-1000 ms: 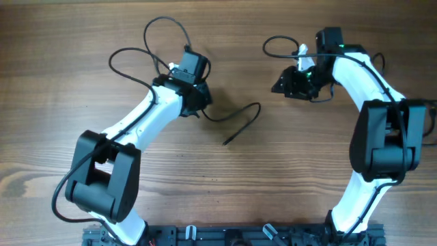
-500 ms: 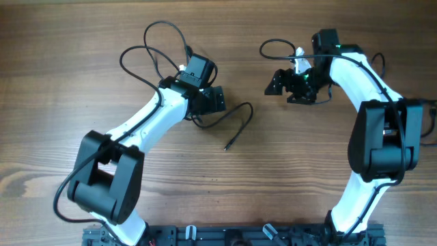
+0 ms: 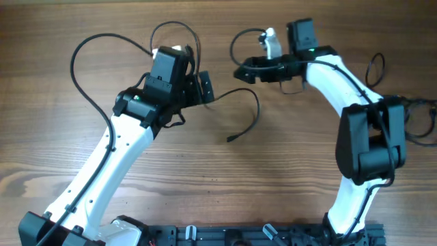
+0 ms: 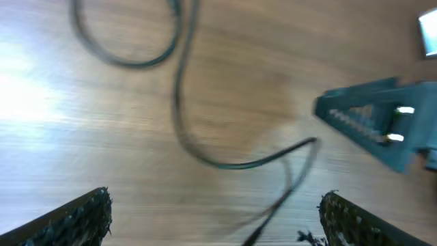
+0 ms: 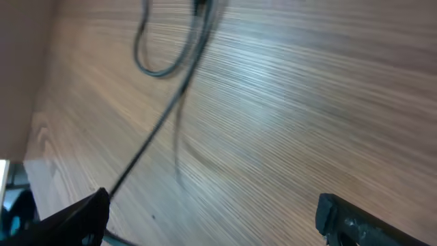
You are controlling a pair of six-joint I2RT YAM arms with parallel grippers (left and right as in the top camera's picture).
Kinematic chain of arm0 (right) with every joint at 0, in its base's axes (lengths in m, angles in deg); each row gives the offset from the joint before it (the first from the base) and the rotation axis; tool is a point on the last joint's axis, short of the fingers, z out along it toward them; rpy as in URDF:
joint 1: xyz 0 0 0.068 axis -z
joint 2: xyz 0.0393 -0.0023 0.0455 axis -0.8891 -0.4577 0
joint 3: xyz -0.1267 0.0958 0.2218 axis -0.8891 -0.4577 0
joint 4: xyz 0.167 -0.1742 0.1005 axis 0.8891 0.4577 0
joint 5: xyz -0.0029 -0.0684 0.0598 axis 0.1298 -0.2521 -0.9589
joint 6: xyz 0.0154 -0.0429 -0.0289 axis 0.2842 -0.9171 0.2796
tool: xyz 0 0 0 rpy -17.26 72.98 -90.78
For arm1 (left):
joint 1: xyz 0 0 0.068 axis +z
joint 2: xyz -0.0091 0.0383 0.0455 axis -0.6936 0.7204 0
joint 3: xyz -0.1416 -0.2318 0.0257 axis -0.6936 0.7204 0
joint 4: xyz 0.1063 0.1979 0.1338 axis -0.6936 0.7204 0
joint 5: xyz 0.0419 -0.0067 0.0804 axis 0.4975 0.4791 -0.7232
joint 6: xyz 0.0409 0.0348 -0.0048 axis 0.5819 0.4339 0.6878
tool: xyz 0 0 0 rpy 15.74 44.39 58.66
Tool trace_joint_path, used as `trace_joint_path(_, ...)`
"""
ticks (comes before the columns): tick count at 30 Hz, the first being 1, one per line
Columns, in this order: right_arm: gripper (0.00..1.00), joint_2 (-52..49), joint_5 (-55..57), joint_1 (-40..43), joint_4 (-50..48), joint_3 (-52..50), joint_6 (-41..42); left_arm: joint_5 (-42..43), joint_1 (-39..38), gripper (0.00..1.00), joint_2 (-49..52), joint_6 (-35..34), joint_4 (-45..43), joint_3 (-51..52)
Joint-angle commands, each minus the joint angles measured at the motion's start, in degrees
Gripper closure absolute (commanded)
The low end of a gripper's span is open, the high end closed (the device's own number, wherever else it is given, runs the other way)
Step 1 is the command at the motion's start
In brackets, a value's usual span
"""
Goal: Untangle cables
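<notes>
Thin black cables lie on the wooden table. One cable (image 3: 249, 96) curves from under my left gripper (image 3: 196, 89) to a free plug end (image 3: 231, 139). A wide loop (image 3: 76, 72) spreads to the left and a small loop (image 3: 176, 25) lies behind the left wrist. Another loop (image 3: 236, 42) lies by my right gripper (image 3: 254, 69). In the left wrist view the open gripper (image 4: 215, 222) hangs above a blurred cable (image 4: 179, 102) and holds nothing. The right wrist view shows the open gripper (image 5: 212, 219) with a cable (image 5: 160, 126) running past its left finger (image 5: 72, 220).
The right gripper's finger (image 4: 372, 126) shows at the right of the left wrist view, so the two grippers are close together. More black cables (image 3: 374, 68) loop at the far right. The arm bases stand along the front edge (image 3: 225, 236).
Both grippers have opened. The left arm has lifted and swung back and left, and the left cable loop has spread wider. The right gripper has moved left and farther back.
</notes>
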Motion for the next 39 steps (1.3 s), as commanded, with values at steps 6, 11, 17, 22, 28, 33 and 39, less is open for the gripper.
trace_joint_path(6,0.04,0.6,3.4,-11.9,-4.3,0.4,-1.1,-11.9,7.0,0.00,0.3,-5.7,11.5,-0.6)
trace_joint_path(11,0.10,0.6,12.3,-16.8,-3.2,0.4,-1.2,-11.9,9.2,0.00,0.9,-5.6,16.0,-0.6)
trace_joint_path(17,0.28,0.5,23.9,-20.8,-1.4,0.4,-1.2,-11.6,9.2,0.00,0.9,-5.7,16.2,-0.6)
trace_joint_path(22,0.57,0.5,26.7,-20.7,5.2,0.4,-6.6,-11.7,9.2,0.00,0.9,-5.7,16.2,-0.6)
trace_joint_path(28,0.96,0.5,48.3,-19.8,18.5,0.4,-3.7,-11.7,9.2,0.00,0.9,-5.7,16.2,-0.6)
trace_joint_path(33,0.95,0.5,50.4,-15.2,23.1,0.4,2.4,-11.7,9.2,0.00,0.9,-5.7,16.2,-0.6)
trace_joint_path(39,0.44,0.5,25.6,-13.8,5.0,0.4,3.7,-11.7,9.2,0.00,0.9,-5.7,16.2,-0.6)
